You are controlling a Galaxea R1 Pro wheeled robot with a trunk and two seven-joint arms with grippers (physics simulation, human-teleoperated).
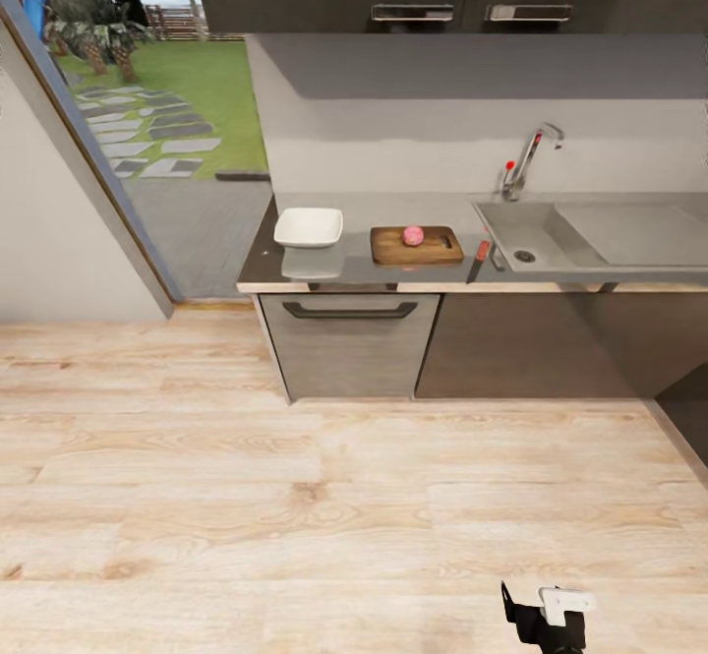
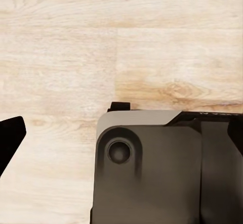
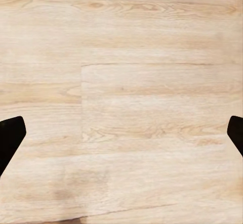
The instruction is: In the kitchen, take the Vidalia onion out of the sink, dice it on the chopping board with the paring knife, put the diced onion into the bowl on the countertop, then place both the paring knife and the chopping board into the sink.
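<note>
Head view: the onion (image 1: 412, 235) rests on the chopping board (image 1: 416, 246), on the countertop (image 1: 295, 266). Beside the board, the bowl (image 1: 309, 227) sits opposite the knife (image 1: 479, 259) and sink (image 1: 590, 236). Right gripper (image 3: 121, 133) fingers (image 3: 10, 138) are spread wide over floor (image 3: 121, 57); left gripper (image 2: 121, 138) spacing cannot be told.

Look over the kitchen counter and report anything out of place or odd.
Little stands out. The paring knife lies by the countertop's front edge, its tip apparently just past it, so it could be knocked off. The Vidalia onion sits whole on the chopping board, and the bowl stands upright. Nothing is spilled.
</note>
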